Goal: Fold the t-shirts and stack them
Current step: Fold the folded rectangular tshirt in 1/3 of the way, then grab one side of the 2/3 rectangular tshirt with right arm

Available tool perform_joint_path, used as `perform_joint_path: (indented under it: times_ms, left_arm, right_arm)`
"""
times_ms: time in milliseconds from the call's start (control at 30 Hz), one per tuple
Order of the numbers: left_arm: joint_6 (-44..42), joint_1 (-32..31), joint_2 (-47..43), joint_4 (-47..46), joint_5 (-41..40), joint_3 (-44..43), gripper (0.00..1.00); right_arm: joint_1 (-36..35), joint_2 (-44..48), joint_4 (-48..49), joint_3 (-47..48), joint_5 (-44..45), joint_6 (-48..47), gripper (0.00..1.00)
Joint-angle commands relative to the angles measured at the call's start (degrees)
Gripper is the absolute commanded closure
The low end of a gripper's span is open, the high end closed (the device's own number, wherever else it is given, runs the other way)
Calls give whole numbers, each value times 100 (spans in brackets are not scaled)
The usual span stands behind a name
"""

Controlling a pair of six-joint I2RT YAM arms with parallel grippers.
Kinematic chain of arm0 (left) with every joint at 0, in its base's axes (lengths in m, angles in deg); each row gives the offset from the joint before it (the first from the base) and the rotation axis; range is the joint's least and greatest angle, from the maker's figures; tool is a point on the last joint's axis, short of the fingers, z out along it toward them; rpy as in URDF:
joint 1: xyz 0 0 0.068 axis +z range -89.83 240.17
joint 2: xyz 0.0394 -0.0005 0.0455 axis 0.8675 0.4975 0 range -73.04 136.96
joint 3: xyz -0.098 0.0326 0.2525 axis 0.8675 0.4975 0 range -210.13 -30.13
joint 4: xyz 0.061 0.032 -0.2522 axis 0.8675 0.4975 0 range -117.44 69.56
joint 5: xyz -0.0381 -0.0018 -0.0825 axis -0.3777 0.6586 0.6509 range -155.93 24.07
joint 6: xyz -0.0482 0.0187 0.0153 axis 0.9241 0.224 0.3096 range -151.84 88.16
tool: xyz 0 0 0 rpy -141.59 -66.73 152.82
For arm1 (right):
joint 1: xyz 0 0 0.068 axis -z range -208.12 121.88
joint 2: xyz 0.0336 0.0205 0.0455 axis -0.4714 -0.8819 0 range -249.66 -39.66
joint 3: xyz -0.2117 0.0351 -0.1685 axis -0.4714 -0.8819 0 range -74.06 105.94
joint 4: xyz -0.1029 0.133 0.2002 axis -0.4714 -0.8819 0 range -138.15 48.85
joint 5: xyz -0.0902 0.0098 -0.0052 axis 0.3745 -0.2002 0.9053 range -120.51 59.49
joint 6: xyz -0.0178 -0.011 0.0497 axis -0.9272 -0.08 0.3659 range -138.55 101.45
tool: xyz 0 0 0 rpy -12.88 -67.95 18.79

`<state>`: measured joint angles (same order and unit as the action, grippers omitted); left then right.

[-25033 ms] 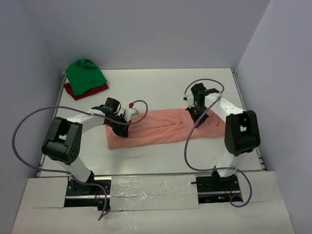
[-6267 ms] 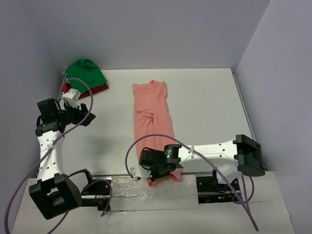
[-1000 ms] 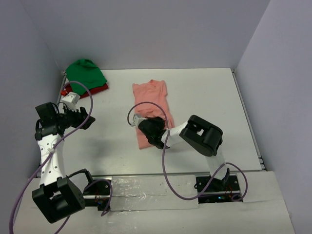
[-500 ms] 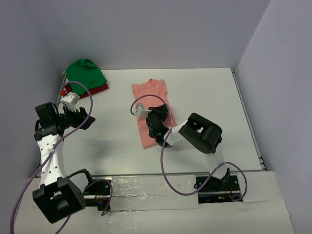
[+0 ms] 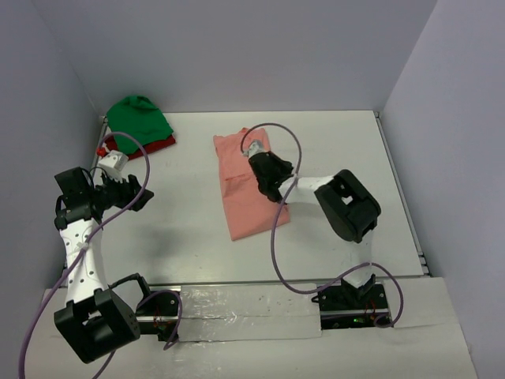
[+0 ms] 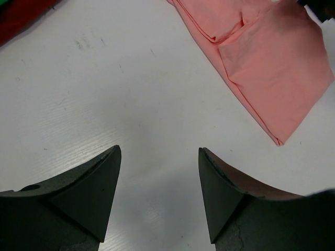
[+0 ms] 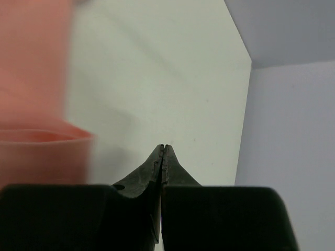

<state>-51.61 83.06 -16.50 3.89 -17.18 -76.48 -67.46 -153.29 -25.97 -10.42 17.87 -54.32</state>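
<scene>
The salmon-pink t-shirt [image 5: 245,193] lies folded into a compact rectangle in the middle of the table, and its near end shows in the left wrist view [image 6: 272,57]. My right gripper [image 5: 272,175] hovers low over the shirt's far right edge. Its jaws [image 7: 163,146] are shut with nothing between them, and blurred pink cloth [image 7: 36,151] sits to their left. My left gripper [image 5: 130,193] hangs open over bare table well left of the shirt, with nothing between its fingers [image 6: 159,149]. The green t-shirt [image 5: 140,118] lies on the dark red one [image 5: 146,148] at the far left corner.
Lilac walls close the table [image 5: 331,142] on the left, back and right. The right arm's elbow [image 5: 351,205] stands to the right of the pink shirt. A purple cable [image 5: 276,229] loops over the shirt's near right corner.
My right gripper has moved left to the shirt's far right edge, staying shut. The pink shirt has been folded from a long strip into a compact rectangle. The left arm has risen and moved left, and its gripper has opened.
</scene>
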Motion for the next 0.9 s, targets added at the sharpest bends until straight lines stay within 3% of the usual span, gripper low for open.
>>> perform_joint_path:
  times_ms: [0,200,267,300,333,400,433,500,567,867]
  left_arm:
    - [-115,57,-142,57,284,-67,30]
    - [-124,66,-178,57,328,-59,30]
    - [-132,75,-169,75,328,-67,30]
    - [-141,83,-169,84,345,-67,30]
    - [-124,75,-186,58,346,-59,30]
    - [-124,84,-195,57,337,-59,30]
    - [-124,84,-195,66,328,-59,30]
    - [-115,92,-213,49,328,-67,30]
    - [-106,92,-213,40,328,-59,30]
    - [-106,110,-178,-13,293,-41,30]
  right_arm:
    - [242,840,-696,-114,-119,897,100]
    - [242,2018,519,-633,137,237,96]
    - [224,2501,487,-668,-38,316,87]
    - [215,2686,-54,-634,-648,412,84]
    - [207,3044,-398,-590,-1037,613,71]
    - [180,3371,-1269,-476,-2115,860,61]
    - [180,3625,-1629,-405,-2575,983,50]
    - [136,3759,-2473,-221,-3496,1063,48]
    - [58,3882,-2844,-316,-3827,827,47]
    - [-1444,4375,-2196,-2476,-3090,-799,44]
